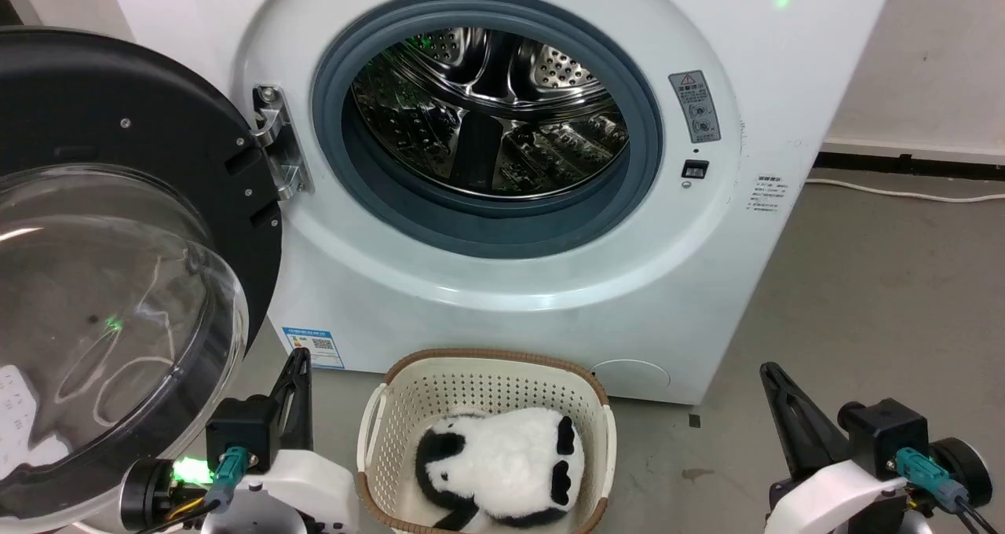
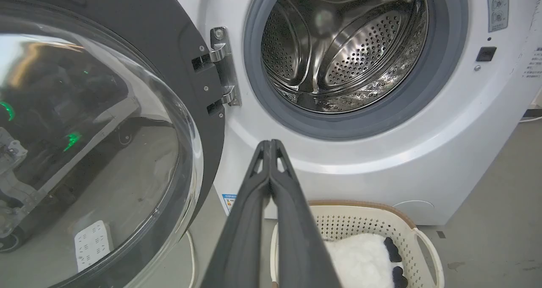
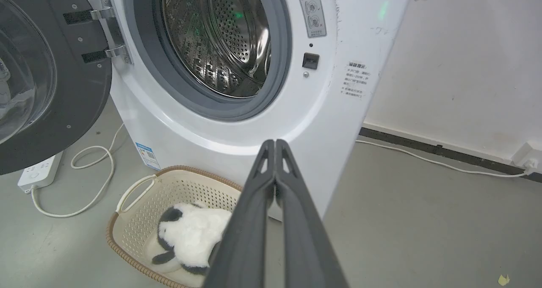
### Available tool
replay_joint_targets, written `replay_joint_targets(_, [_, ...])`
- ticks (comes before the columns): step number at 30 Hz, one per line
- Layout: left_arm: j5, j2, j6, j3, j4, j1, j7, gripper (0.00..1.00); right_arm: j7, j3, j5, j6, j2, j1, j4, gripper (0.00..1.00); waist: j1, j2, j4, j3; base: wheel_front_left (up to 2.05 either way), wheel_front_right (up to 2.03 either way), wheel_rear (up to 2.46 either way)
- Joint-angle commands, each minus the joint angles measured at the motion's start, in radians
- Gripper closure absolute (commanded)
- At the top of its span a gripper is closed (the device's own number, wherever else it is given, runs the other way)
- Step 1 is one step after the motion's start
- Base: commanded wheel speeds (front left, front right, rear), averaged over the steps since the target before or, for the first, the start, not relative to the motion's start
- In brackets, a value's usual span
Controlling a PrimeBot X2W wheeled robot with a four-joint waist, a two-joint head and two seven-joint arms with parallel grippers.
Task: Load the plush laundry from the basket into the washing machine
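Left gripper [image 1: 300,359] at 7 o'clock of head view, right gripper [image 1: 768,371] at 5 o'clock. Both point up, fingers pressed together, empty.

Plush laundry [image 1: 502,459] lies in basket [image 1: 487,355] between them, at 6 o'clock below washing machine [image 1: 707,298]. Door [image 1: 157,86] swung open.

Right wrist view adds power strip [image 3: 40,171] and looped cable [image 3: 113,169] on floor under door.

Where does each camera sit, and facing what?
Head: high, facing down at large white front-loading washing machine, cream perforated plastic basket; left end effector, right end effector at bottom corners.
Left wrist: along shut left end effector, toward the shiny steel drum.
Right wrist: along shut right end effector, toward the machine.
Shared: fluffy black-and-white plush toy in basket.
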Motion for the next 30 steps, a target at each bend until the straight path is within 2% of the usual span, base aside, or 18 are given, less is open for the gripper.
replay_joint_targets(1, [0.002, 0.000, 0.003, 0.000, -0.004, 0.018, 0.000, 1.00, 0.000, -0.002, -0.008, -0.001, 0.000, -0.012, -0.005, 1.00, 0.0000, 0.0000, 0.000, 0.000, 0.00, 0.00, 0.00])
replay_joint_targets(30, [0.002, 0.000, 0.003, 0.000, -0.004, 0.018, 0.000, 1.00, 0.000, -0.002, -0.008, -0.001, 0.000, -0.012, -0.005, 1.00, 0.0000, 0.0000, 0.000, 0.000, 0.00, 0.00, 0.00])
